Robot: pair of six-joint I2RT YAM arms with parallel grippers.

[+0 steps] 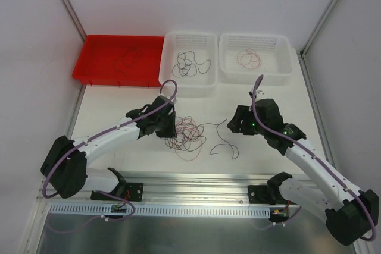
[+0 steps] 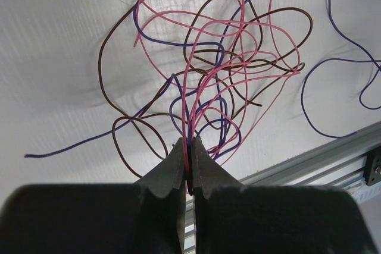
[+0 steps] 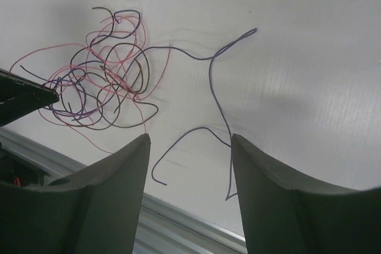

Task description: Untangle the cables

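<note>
A tangle of thin red, dark brown and purple cables lies on the white table between the arms. My left gripper sits at its left edge, shut on a few red and purple strands that run up between its jaws. A single loose purple cable lies right of the tangle. My right gripper is open and empty, hovering well above the table near that purple cable. The tangle also shows at the left of the right wrist view.
At the back stand a red tray with one dark cable, a white basket with dark purple cables, and a second white basket with red cables. An aluminium rail runs along the near table edge.
</note>
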